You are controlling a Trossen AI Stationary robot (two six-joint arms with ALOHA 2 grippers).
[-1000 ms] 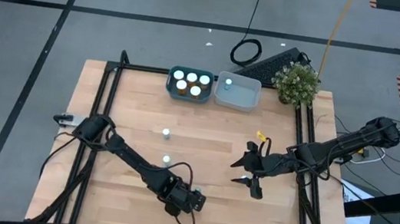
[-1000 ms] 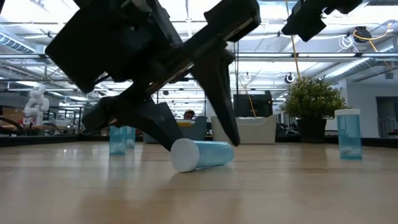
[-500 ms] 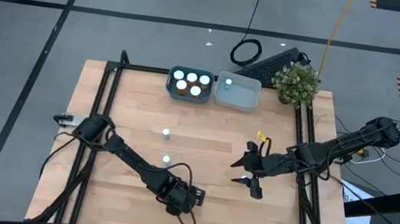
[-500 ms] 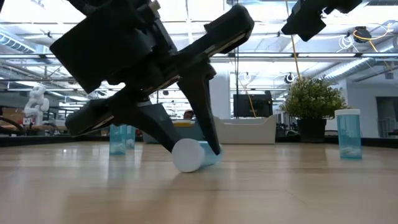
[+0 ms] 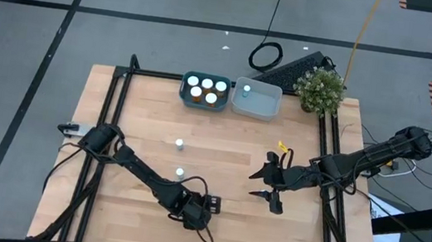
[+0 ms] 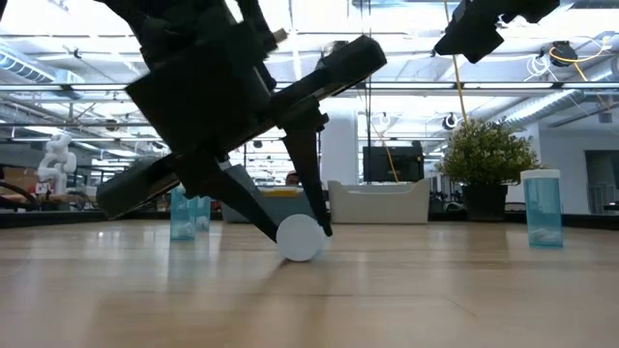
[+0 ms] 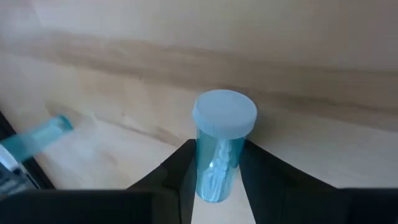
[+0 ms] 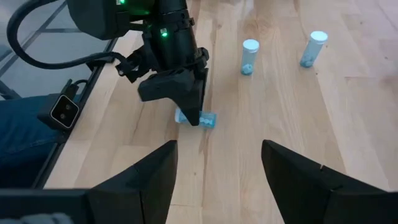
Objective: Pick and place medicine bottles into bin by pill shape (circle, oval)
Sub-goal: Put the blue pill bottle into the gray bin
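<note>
A pale-blue medicine bottle (image 7: 214, 165) with a white cap (image 6: 300, 237) lies on its side near the table's near edge, at its middle. My left gripper (image 5: 207, 204) is shut on it. Two more blue bottles (image 5: 179, 144) (image 5: 180, 171) stand upright on their bases farther back. The blue bin (image 5: 205, 91) at the far edge holds orange bottles with white caps. The pale bin (image 5: 257, 100) beside it holds one blue bottle. My right gripper (image 5: 262, 186) hovers open at the right, apart from every bottle. My left gripper pinches the bottle's blue body (image 7: 205, 177) between its two fingers, one on each long side, behind the cap. The fingers (image 6: 314, 193) slant down from above. The bottle lies on its side on the table, with its cap end (image 7: 224, 112) sticking out past the fingertips.
A potted plant (image 5: 319, 89) stands at the far right corner. A black frame (image 5: 107, 123) runs along the table's left and right sides. Bare wood lies between the two arms.
My left gripper has shifted slightly toward the far edge, turned about, and shut its fingers on the lying bottle. The bottle has swung round on the table, so its cap now faces the near edge where before its side showed.
</note>
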